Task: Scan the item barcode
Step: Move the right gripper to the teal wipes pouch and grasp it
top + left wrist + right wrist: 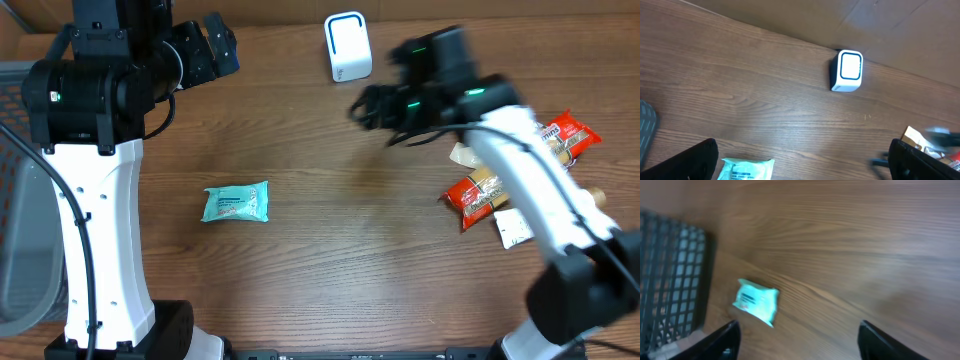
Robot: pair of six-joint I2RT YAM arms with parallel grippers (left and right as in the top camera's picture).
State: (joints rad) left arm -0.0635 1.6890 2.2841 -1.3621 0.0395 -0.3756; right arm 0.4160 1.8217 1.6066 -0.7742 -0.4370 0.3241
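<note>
A white barcode scanner [347, 46] with a blue-rimmed face stands at the table's far edge and also shows in the left wrist view [847, 71]. A teal packet [236, 202] lies flat on the wood, left of centre, with neither gripper touching it. My right gripper [362, 108] hangs open and blurred in the air below and right of the scanner, with nothing between its fingers [720, 342]; its camera sees the teal packet [757, 301] far below. My left gripper [222, 45] is open and empty at the far left, with the teal packet [747, 169] near its left finger.
Several things lie at the right: a long red-and-gold pack [478, 195], a white-and-brown pack [565, 135] and a white tube with a tan cap. A grey mesh basket [15, 200] stands at the left edge, seen also in the right wrist view [670, 275].
</note>
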